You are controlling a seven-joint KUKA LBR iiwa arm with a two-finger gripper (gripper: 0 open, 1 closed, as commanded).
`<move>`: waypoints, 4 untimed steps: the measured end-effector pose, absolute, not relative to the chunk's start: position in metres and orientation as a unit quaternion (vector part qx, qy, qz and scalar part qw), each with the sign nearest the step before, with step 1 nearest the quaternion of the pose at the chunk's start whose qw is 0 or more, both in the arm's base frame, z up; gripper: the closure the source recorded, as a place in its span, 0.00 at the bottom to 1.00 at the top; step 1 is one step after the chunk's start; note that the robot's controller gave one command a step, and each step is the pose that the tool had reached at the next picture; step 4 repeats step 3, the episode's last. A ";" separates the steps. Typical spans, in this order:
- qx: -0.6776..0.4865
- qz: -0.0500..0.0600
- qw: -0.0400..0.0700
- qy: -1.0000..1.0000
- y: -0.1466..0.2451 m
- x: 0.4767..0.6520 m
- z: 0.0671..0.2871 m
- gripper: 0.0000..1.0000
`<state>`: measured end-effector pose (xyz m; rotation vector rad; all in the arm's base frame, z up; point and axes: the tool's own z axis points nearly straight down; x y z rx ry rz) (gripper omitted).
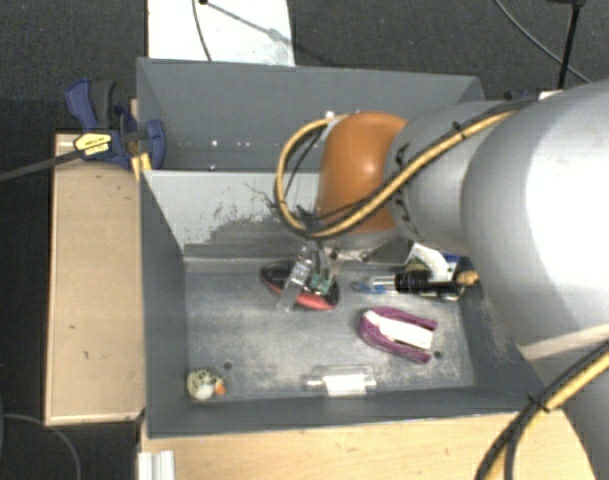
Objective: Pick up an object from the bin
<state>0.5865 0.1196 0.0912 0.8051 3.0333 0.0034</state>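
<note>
Gripper (306, 271) low over red-and-black item (306, 296)

The gripper hung below the arm's orange cover, close to the floor of the grey bin (234, 333), towards the back of its middle. The small red-and-black item lay right under it, touching or nearly so. Whether the tool was wide or narrow could not be told. To the right lay a purple-and-white object (396, 331) and a black pen (429, 285). A clear plastic piece (339, 380) and a small pale ball (204, 384) lay by the front wall.
</note>
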 end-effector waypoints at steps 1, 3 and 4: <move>0.256 0.001 0.002 0.967 0.120 0.588 0.134 1.00; 0.252 0.001 0.001 0.968 0.120 0.589 0.197 1.00; 0.252 0.001 0.001 0.968 0.120 0.589 0.197 1.00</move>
